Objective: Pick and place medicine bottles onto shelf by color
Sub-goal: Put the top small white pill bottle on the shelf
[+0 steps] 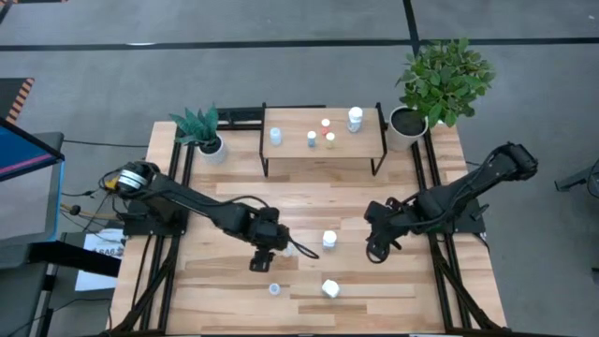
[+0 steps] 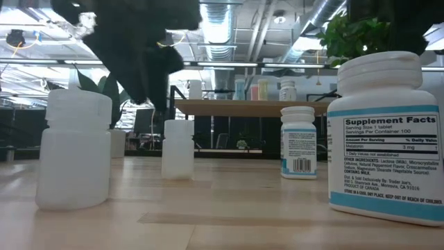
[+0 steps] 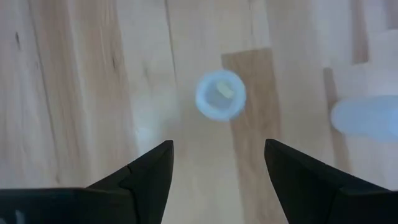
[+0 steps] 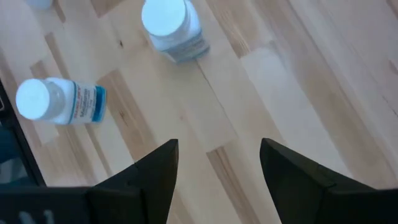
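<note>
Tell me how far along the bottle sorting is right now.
Five bottles already stand on the shelf. Nothing is held: the left gripper hangs open over a small pale-capped bottle, and the right gripper is open too. Two white bottles also wait on the table.

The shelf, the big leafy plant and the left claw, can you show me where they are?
shelf (image 1: 295,128), high view, bare wood top.
big leafy plant (image 1: 447,77), high view, leaves.
left claw (image 3: 217,165), left wrist view, between its open fingertips.
</note>
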Controlling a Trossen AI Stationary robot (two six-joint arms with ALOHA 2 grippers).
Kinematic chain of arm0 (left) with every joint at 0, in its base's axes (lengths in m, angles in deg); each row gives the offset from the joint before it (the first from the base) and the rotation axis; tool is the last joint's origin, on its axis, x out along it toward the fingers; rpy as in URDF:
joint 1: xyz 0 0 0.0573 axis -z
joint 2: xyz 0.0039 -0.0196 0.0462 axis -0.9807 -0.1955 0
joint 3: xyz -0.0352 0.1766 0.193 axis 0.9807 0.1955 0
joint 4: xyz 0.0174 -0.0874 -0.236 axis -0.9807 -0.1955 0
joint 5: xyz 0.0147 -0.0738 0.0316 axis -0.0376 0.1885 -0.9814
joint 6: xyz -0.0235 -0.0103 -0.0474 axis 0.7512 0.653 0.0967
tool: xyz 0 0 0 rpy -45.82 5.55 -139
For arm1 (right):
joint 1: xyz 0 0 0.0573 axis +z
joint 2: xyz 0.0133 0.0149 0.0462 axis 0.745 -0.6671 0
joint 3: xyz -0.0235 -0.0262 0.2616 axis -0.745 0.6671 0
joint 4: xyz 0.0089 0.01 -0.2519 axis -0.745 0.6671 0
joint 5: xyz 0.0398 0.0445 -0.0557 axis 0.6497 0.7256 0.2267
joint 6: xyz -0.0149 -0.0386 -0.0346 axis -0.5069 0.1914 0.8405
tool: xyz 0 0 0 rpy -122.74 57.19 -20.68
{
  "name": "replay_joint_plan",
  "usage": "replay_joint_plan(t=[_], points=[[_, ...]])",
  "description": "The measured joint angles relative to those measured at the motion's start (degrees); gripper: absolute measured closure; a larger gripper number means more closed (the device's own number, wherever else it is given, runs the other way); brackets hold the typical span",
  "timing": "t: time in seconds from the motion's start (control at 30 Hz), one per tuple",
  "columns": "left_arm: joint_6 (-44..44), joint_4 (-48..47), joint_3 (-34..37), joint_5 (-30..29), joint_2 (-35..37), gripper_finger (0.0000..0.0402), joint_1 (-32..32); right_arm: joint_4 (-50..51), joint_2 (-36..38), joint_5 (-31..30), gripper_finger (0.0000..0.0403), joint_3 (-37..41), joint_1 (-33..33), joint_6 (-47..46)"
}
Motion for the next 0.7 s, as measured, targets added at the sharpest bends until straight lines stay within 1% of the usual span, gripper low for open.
replay_joint_plan(t=[0.2,0.4,0.7], points=[[-6.34,1.67,-3.07,1.05,-4.73,0.0164,-0.59,0.22,0.59,0.02,0.0155,-0.05,0.32,-1.12],[-9.91,2.89,-4.38,2.09,-8.7,0.0164,-0.67,0.65,0.95,0.02,0.0155,-0.04,0.55,-1.24],[-11.82,4.8,-5.01,2.5,-9.64,0.0164,-1.53,0.75,0.99,0.04,0.0155,-0.04,0.55,-1.22]])
